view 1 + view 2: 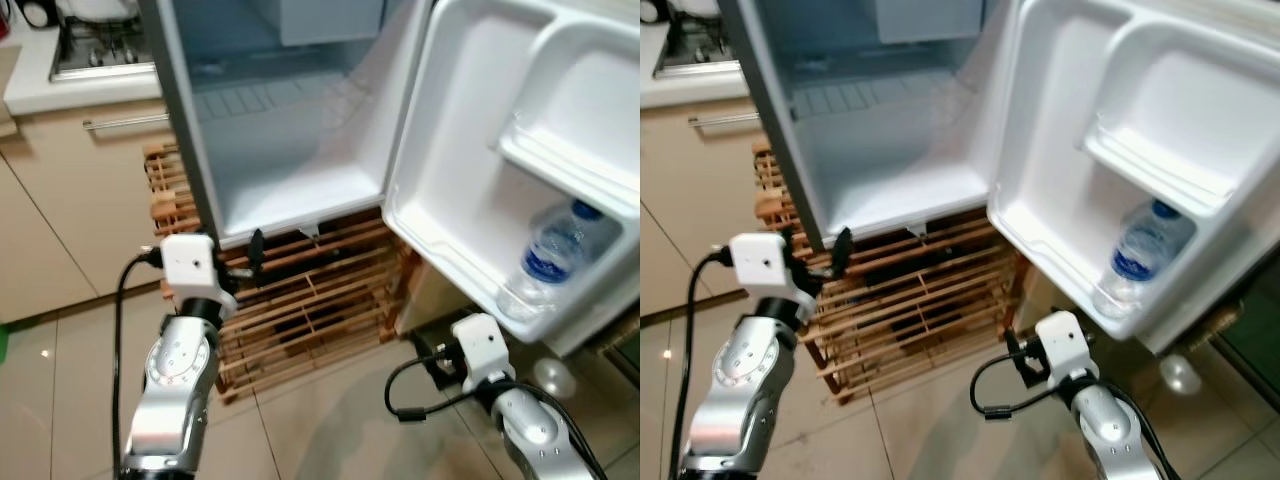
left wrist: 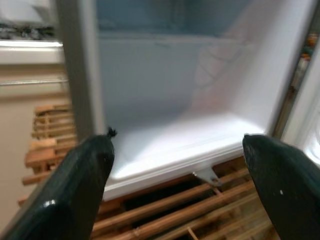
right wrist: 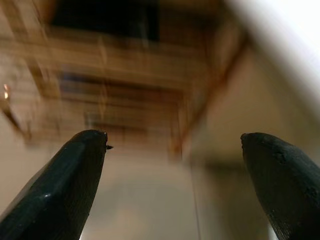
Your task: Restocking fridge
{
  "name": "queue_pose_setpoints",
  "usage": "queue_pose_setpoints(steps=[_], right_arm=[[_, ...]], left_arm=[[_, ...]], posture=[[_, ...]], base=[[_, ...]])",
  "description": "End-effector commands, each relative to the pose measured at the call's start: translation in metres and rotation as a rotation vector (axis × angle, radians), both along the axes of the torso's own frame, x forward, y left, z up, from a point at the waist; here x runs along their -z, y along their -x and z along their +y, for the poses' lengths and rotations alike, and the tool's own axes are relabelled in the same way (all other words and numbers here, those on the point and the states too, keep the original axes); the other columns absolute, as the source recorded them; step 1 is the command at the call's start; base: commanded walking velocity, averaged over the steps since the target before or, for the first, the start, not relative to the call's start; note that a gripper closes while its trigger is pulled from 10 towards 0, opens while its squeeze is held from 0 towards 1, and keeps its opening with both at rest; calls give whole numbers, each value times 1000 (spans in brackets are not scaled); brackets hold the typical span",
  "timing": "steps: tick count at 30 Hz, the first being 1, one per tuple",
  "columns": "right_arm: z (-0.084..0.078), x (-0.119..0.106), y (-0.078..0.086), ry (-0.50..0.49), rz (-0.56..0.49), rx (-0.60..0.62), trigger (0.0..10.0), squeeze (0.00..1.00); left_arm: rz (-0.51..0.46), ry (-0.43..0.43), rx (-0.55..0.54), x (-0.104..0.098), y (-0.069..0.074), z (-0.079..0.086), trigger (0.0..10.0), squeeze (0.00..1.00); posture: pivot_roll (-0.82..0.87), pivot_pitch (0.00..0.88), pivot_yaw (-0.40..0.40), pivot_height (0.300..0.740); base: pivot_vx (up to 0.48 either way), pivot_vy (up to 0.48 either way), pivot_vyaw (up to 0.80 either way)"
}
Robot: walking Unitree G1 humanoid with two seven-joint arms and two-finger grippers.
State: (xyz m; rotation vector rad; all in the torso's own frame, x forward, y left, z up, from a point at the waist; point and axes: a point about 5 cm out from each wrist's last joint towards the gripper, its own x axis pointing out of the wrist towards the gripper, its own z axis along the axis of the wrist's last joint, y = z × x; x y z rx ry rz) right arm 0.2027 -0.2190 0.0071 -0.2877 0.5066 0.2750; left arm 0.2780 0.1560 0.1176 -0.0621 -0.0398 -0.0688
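Observation:
A small fridge (image 1: 290, 190) stands open on a wooden slatted stand (image 1: 310, 310), its inside bare and white. Its door (image 1: 470, 150) swings out to the right, and a clear water bottle (image 1: 552, 252) with a blue cap and label stands in the bottom door shelf. My left gripper (image 2: 177, 165) is open and holds nothing; it hangs just before the fridge's lower front edge, near its left corner. My right gripper (image 3: 175, 165) is also open and free, low beneath the open door, facing the wooden stand.
A kitchen counter with a gas hob (image 1: 95, 45) and beige cabinet fronts (image 1: 80, 200) lies to the left of the fridge. Glossy beige floor tiles (image 1: 330, 420) spread in front. Black cables loop near my right wrist (image 1: 420, 390).

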Motion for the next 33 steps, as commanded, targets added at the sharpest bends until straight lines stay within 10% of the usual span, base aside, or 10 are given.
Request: queue_pose_setpoints(steps=[1, 3, 4, 7, 12, 15, 20, 24, 33], right_arm=[[-24, 21, 14, 45, 149, 102, 10000, 0], [-35, 26, 18, 75, 191, 150, 10000, 0], [-77, 36, 28, 203, 290, 367, 10000, 0], [-123, 33, 43, 368, 348, 561, 10000, 0], [-184, -1, 56, 554, 281, 785, 10000, 0], [-228, -60, 47, 704, 61, 932, 10000, 0], [-229, -118, 0, 642, -271, 919, 10000, 0], [-186, -164, -63, 315, -553, 729, 10000, 0], [-114, -187, -96, 74, -657, 389, 10000, 0]], left_arm=[[83, -49, 42, 15, -6, 2, 10000, 0], [147, -79, 89, 26, -8, 1, 10000, 0], [427, -166, 296, 73, -2, -8, 10000, 0], [690, -331, 361, 121, 17, 9, 10000, 0], [869, -348, 262, 152, 37, 39, 10000, 0], [993, -335, 154, 168, 58, 64, 10000, 0], [1077, -366, 171, 179, 73, 73, 10000, 0], [1158, -430, 220, 191, 92, 72, 10000, 0], [1186, -508, 261, 195, 98, 72, 10000, 0]], posture=[[-138, 0, 36, 740], [-142, 0, 40, 740], [-144, 0, 43, 740], [-152, 0, 49, 740], [-167, 0, 69, 740], [-185, 0, 83, 740], [-196, 0, 99, 740], [-197, 0, 122, 740], [-202, 0, 115, 740]], base=[[0, 0, 0], [0, 0, 0], [0, 0, 0], [0, 0, 0], [0, 0, 0], [0, 0, 0], [0, 0, 0], [0, 0, 0], [0, 0, 0]])
